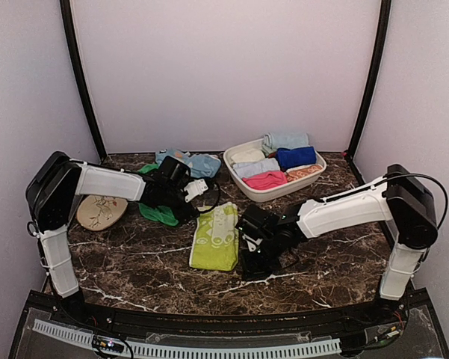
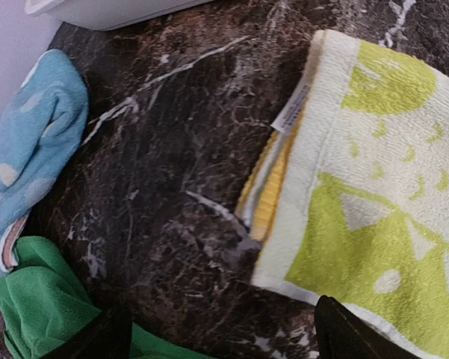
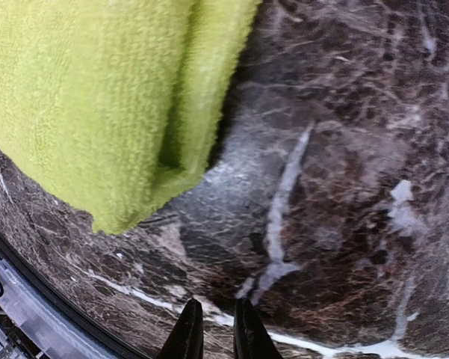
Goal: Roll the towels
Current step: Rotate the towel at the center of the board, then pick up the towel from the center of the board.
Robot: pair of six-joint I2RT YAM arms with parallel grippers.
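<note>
Surface (image 1: 134,262): dark veined marble, hard and slick; carries both towels.
Lime towel (image 1: 215,238): centre, terry, folded into a flat strip; ready for rolling, I judge.
Green towel (image 1: 158,215): crumpled heap, just left.
Left gripper (image 2: 224,340): wide open, empty, by the lime towel's far corner.
Right gripper (image 3: 218,336): nearly closed, empty, off its near corner.

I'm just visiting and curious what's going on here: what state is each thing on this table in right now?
Lime-yellow towel: folded flat, not rolled.
Green towel: crumpled, not rolled.
Blue cloth: bunched up at the back.
White basin: filled with rolled towels.
Leaf-print disc: lying flat.
Left gripper: open, empty.
Right gripper: nearly closed, empty.
</note>
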